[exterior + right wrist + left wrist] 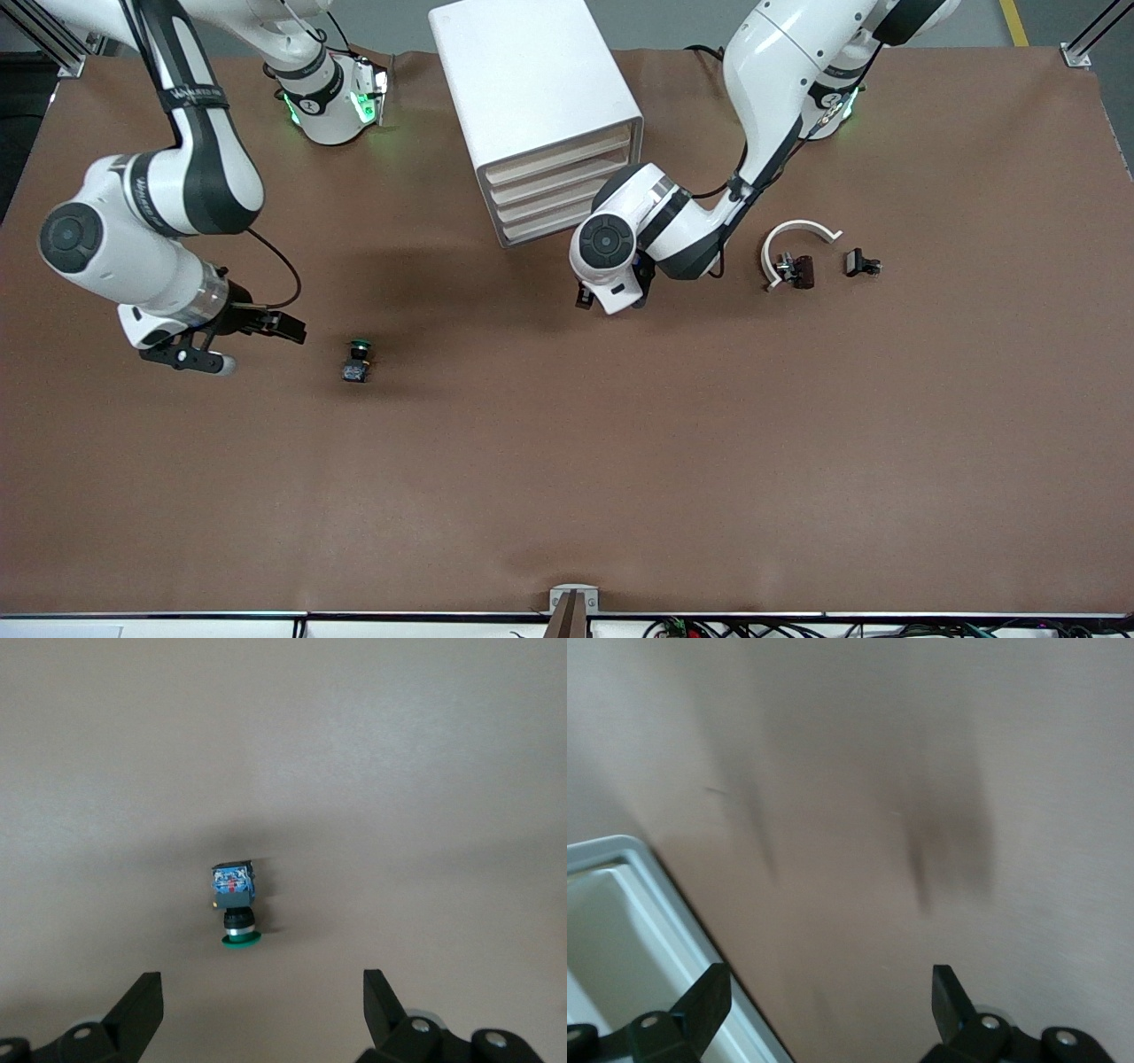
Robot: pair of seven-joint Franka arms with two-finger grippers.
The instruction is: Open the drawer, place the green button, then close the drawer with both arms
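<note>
The button (pixel 357 361) lies on its side on the brown surface (pixel 567 461), toward my right arm's end, its green cap, black collar and blue-grey base all showing. My right end effector (pixel 239 341) hangs beside it, fingers spread and holding nothing. The white drawer cabinet (pixel 536 106) stands farther from the front camera, its drawers pushed in, their contents hidden. My left end effector (pixel 831 1005) hangs spread and unloaded at the cabinet's front corner. A white C-shaped ring (pixel 797 239) and small black parts (pixel 864 263) lie toward the left arm's end.
</note>
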